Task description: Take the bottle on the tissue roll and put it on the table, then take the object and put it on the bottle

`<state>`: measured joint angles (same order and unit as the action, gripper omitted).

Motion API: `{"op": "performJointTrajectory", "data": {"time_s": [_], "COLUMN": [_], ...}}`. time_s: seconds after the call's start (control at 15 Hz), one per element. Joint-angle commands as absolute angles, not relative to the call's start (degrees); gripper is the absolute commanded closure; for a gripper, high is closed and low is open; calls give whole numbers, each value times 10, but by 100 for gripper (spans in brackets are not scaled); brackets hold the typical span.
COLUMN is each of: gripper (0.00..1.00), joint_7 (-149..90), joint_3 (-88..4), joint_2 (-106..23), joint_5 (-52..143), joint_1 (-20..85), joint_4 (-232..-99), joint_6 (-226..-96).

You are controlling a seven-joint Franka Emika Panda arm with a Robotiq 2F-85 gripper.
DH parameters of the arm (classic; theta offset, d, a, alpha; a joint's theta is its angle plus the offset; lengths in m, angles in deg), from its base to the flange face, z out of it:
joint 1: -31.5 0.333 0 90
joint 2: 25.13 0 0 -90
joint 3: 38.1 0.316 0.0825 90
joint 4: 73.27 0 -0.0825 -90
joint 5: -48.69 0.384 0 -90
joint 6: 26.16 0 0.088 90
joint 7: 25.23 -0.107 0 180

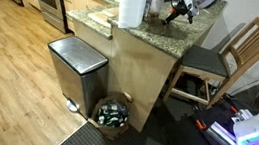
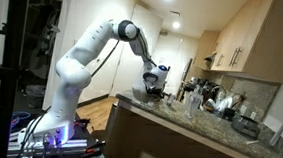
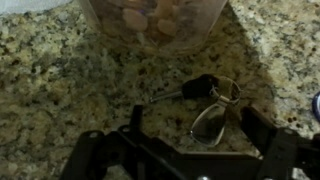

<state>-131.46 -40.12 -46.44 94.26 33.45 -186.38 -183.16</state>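
In the wrist view my gripper hangs open just above the granite table. A dark key on a metal clip ring lies flat between the two fingers, apart from both. Just beyond it stands a clear bottle with brownish contents, its base on the stone. In an exterior view the white tissue roll stands on the table, its top cut off by the frame. The bottle is beside it, and the gripper is low over the table beyond that. The gripper also shows over the table's near end.
A steel pedal bin and a round basket stand on the floor against the wood base. A wooden chair is beside the counter. Several bottles and dishes crowd the back of the counter by the wall.
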Motion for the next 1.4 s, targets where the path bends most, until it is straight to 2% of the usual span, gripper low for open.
{"op": "performJointTrajectory", "data": {"time_s": [0.0, 0.07, 0.13, 0.47, 0.53, 0.6, 0.67, 0.8, 0.93, 1.33], "gripper": [0, 0, 20, 57, 15, 19, 18, 5, 0, 0], "joint_7": [-1289, -1290, -1291, -1282, -1280, -1272, -1267, -1262, -1258, -1221], "joint_3": [-384, -385, -385, -385, -384, -382, -382, -383, -384, -372], "joint_2": [-481, -481, -481, -479, -479, -476, -477, -483, -490, -510], "joint_5": [959, 957, 957, 960, 961, 964, 963, 962, 962, 997], "joint_1": [317, 317, 316, 312, 312, 311, 311, 312, 311, 301], "joint_4": [-1851, -1851, -1851, -1848, -1847, -1848, -1848, -1845, -1841, -1816], "joint_6": [-1818, -1819, -1815, -1824, -1832, -1840, -1842, -1842, -1838, -1831]}}
